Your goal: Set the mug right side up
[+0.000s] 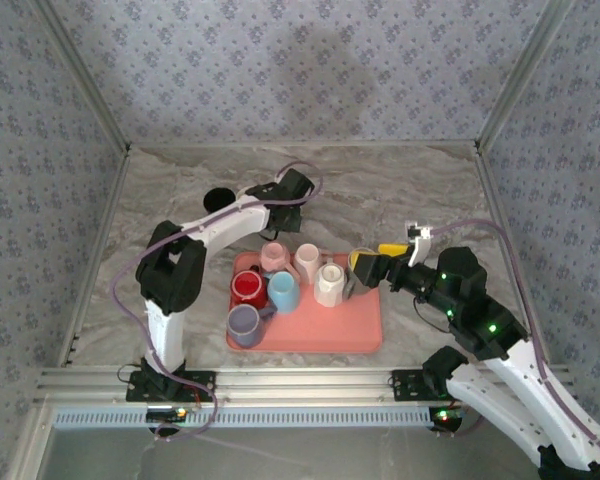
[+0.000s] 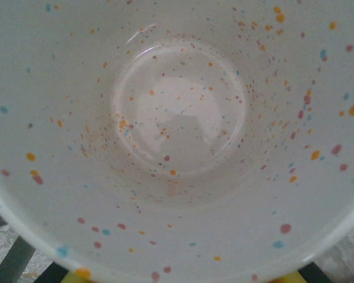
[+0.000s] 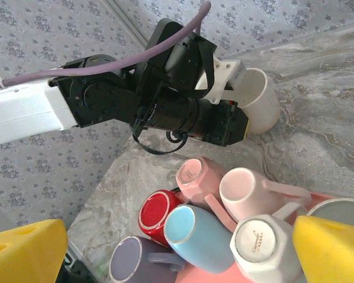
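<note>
My left gripper (image 1: 286, 198) is shut on the rim of a white mug (image 3: 258, 100) speckled with coloured dots, behind the tray. In the left wrist view I look straight into the mug's speckled inside (image 2: 177, 112). The right wrist view has its mouth turned up toward the left gripper (image 3: 233, 88) and its base low over the marble; I cannot tell whether it touches. My right gripper (image 1: 366, 266) hangs open over the tray's right side. Between its yellow fingertips (image 3: 23, 250), nothing is held.
A pink tray (image 1: 320, 338) in front of the arms carries several mugs bottom up or lying over: pink (image 1: 274, 257), pale pink (image 1: 307, 262), white (image 1: 329, 284), red (image 1: 248, 288), blue (image 1: 283, 291), purple (image 1: 244, 324). A black round thing (image 1: 218, 197) sits left of the left gripper. Patterned walls enclose the marble table.
</note>
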